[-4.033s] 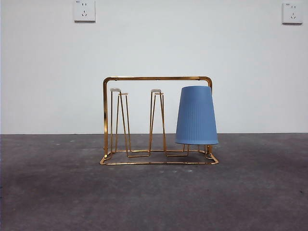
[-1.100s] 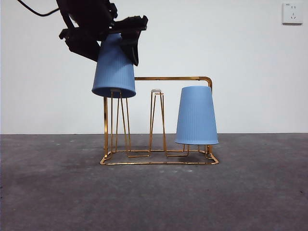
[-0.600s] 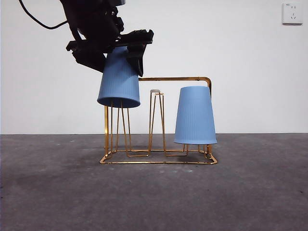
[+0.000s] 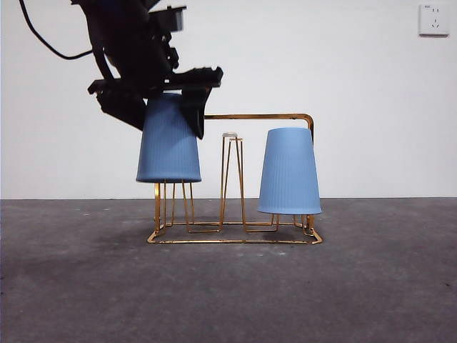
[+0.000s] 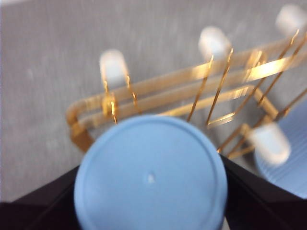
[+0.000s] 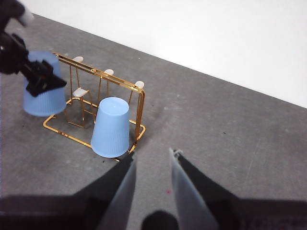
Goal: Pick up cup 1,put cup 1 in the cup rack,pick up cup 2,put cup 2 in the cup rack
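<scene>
My left gripper [image 4: 161, 103] is shut on a blue ribbed cup [image 4: 168, 143] held upside down over the left prongs of the gold wire cup rack [image 4: 257, 116]. The cup's rim hangs a little above the rack's base. In the left wrist view the cup's flat bottom [image 5: 151, 177] sits between the jaws of my left gripper [image 5: 151, 203], with the rack [image 5: 182, 91] beyond. A second blue cup [image 4: 289, 171] stands upside down on the rack's right end. My right gripper [image 6: 151, 182] waits open, well away from the rack [image 6: 142, 110] and both cups [image 6: 111, 127] [image 6: 43, 96].
A white wall rises close behind the rack, with a socket [image 4: 434, 19] high at the right. The rack's middle white-tipped prong [image 4: 230, 136] stands bare between the two cups. Dark grey tabletop [image 4: 228, 293] stretches in front.
The left gripper has come down with its cup, which has gone from tilted to upright and now covers the left prongs' tips. The right cup has not moved.
</scene>
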Controlling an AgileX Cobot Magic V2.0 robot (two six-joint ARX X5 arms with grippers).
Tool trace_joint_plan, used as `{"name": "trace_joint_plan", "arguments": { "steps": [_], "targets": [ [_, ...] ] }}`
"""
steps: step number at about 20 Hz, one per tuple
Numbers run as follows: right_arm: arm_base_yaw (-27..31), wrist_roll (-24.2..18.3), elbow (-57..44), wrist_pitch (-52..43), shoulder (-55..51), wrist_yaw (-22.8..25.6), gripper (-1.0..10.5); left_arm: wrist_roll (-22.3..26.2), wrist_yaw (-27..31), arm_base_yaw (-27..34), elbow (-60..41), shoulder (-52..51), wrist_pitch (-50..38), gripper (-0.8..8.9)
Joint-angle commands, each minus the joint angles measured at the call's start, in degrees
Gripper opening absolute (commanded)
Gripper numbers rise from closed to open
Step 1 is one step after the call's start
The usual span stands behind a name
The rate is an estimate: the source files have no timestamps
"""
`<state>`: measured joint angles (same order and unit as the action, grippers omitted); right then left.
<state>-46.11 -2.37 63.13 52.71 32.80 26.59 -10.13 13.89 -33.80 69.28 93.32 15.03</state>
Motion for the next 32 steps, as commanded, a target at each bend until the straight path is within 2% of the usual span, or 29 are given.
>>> {"name": "trace_joint_plan", "arguments": {
  "steps": [1, 17, 27, 28, 29, 31, 32],
  "targets": [
    [0.00, -0.44, 0.33, -0.35, -0.07, 0.00, 1.3, -0.79, 0.90, -0.26, -0.24, -0.26, 0.15, -0.06],
    [0.00, 0.17, 0.33, -0.39, -0.07, 0.00, 1.3, -0.55, 1.33, -0.24, -0.24, 3.43, 0.83, -0.06],
    [-0.02, 0.77, 0.33, -0.37, -0.07, -0.17, 1.3, -1.07, 0.74, -0.07, -0.24, 7.56, 4.85, 0.01],
    [0.00, 0.77, 0.33, -0.37, -0.07, -0.20, 1.3, -1.62, 0.70, -0.13, -0.24, 7.56, 4.79, 0.26],
    [0.00, 0.74, 0.33, -0.37, -0.07, -0.17, 1.3, -1.84, 0.66, -0.13, -0.24, 7.56, 4.90, 1.38],
    [0.00, 0.74, 0.33, -0.37, -0.07, -0.17, 1.3, -1.86, 0.59, -0.13, -0.24, 7.56, 6.14, 4.53],
    [0.00, 0.72, 0.33, -0.39, -0.07, -0.17, 1.3, -1.84, 0.50, -0.13, -0.24, 7.56, 6.91, 5.32]
  ]
}}
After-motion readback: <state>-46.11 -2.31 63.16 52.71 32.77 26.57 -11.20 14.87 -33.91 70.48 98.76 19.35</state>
